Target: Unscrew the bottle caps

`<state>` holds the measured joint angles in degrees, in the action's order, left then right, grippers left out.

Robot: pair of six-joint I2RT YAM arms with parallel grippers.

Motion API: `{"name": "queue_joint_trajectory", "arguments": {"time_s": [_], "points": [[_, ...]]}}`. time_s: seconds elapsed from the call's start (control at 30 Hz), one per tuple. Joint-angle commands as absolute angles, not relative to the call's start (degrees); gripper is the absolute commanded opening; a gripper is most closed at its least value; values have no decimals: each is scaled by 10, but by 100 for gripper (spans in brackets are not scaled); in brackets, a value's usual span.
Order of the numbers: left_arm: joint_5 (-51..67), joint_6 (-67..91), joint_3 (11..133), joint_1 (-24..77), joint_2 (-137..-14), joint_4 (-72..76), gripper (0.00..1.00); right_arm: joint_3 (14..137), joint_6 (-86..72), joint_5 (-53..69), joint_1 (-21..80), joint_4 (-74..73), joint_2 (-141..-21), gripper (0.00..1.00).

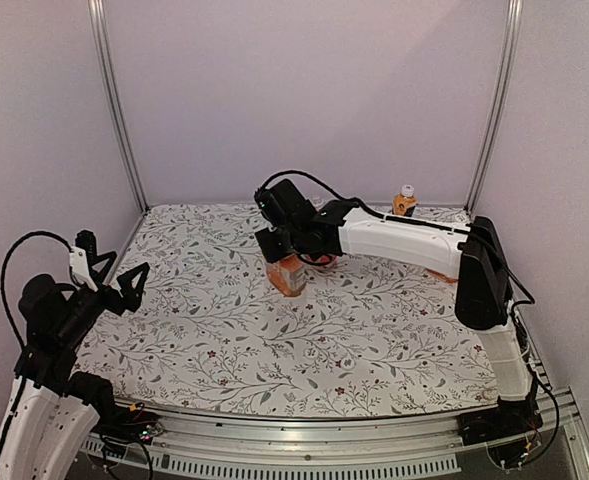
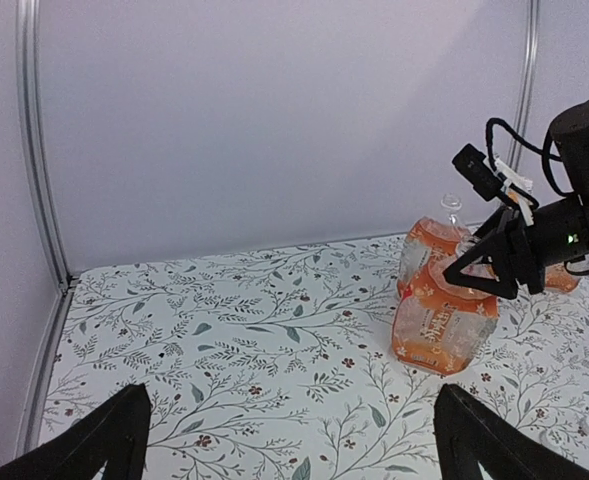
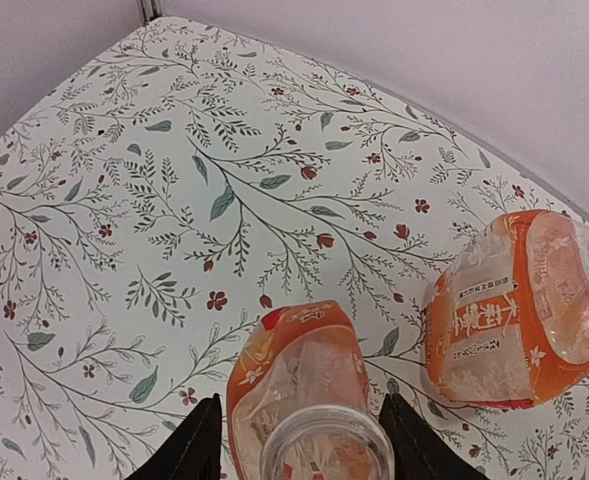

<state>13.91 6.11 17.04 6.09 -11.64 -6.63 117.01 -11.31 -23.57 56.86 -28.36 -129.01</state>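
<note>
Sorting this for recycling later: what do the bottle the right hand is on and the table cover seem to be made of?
The bottle between the right hand's fingers looks like thin, glossy clear plastic: see-through crinkled walls catching highlights, wrapped in an orange printed film label. The table cover looks matte, printed cloth or vinyl; I cannot tell which.

Cluster of bottles (image 2: 439, 320) mid table (image 1: 274, 340), one between right gripper (image 3: 304, 455) fingers; tall bottle (image 1: 405, 204) back right; left gripper (image 1: 114, 270) near left.
</note>
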Motion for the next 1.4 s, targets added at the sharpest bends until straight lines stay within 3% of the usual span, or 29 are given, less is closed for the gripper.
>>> {"name": "queue_joint_trajectory", "arguments": {"time_s": [0.0,0.3,0.57,0.83,1.07,1.37], "points": [[149,65,161,51,-119,-57,100,1193,-118,-217,564,-316,-1312,59],[154,65,162,50,-118,-57,100,1215,-84,-205,563,-326,-1303,98],[157,63,161,48,-118,-57,100,1221,-29,-214,563,-334,-1228,99],[158,62,162,47,-114,-58,100,1213,12,-375,501,-427,-1124,99],[162,62,162,46,-116,-57,100,1191,-85,-267,337,-520,-1091,98],[169,60,161,38,-121,-59,100,1205,-112,-184,233,-526,-1167,81]]}}
